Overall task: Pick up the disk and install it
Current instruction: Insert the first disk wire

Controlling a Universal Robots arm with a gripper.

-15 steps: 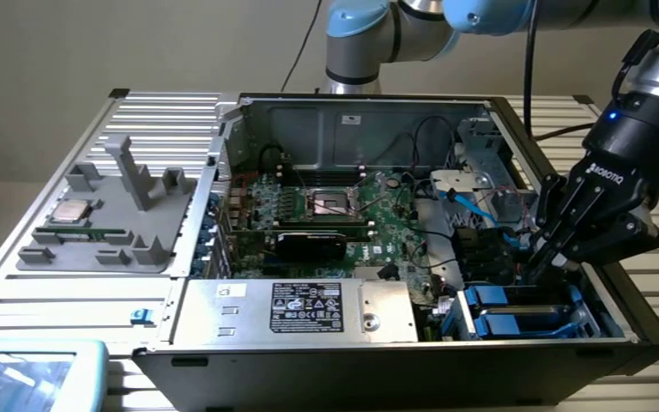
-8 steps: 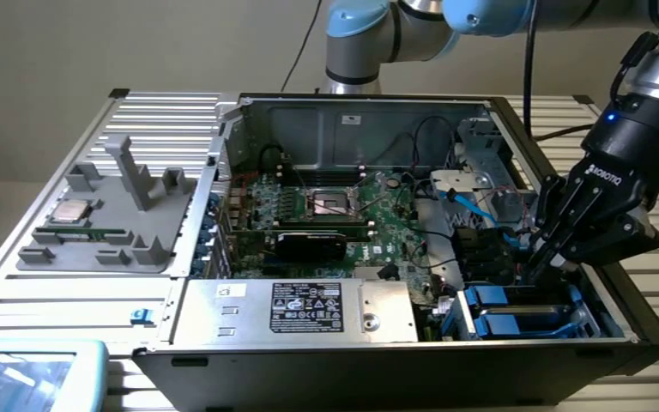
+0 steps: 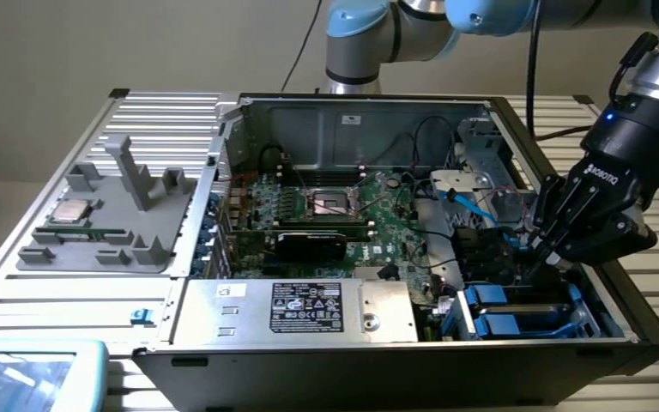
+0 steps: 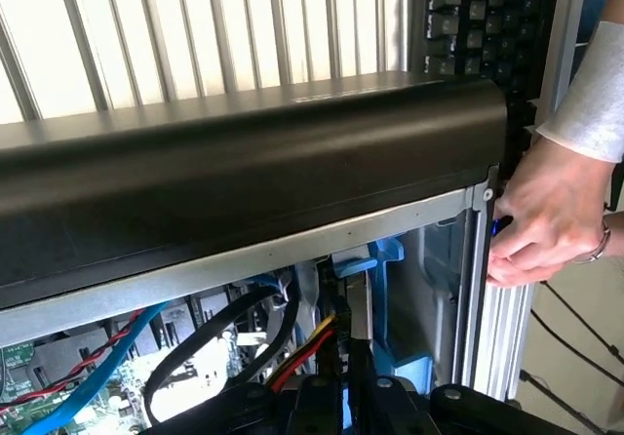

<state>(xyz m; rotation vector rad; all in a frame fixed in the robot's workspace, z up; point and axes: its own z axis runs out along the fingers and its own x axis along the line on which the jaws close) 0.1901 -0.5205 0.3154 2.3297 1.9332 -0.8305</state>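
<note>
At the drive corner of the case, on the exterior view's right: one black gripper (image 3: 535,256) reaches down inside the open tower (image 3: 341,107), among the cables. Its two fingers (image 4: 312,408) are drawn almost together. I cannot tell whether anything is pinched between them.

Disk (image 4: 380,264): one, seen edge-on just ahead of the fingertips, a thin grey slab with a blue plastic rail. It stands in the bay (image 3: 501,311) in the case's corner, where more blue plastic shows.

One arm (image 3: 421,26), with pale blue joints and silver tubes.

Tower: one, lying on its side with the lid off, walls matte black outside and bare grey metal inside. In it:
- one green board (image 3: 387,227) with a square socket (image 3: 335,203)
- one grey metal box (image 3: 306,311) with a black label
- cables (image 4: 210,342): a blue one, a thin red one, glossy black loops, a yellow-and-red bundle

Table (image 3: 158,112): ribbed silver slats. On it, on the exterior view's left, is one grey moulded tray (image 3: 135,249) with upright posts. One small square silver chip (image 3: 72,212) sits on the tray.

One person's hand (image 4: 546,220), with a white sleeve (image 4: 597,94), touches the case's corner edge. One black keyboard (image 4: 478,6) lies beyond the case.
</note>
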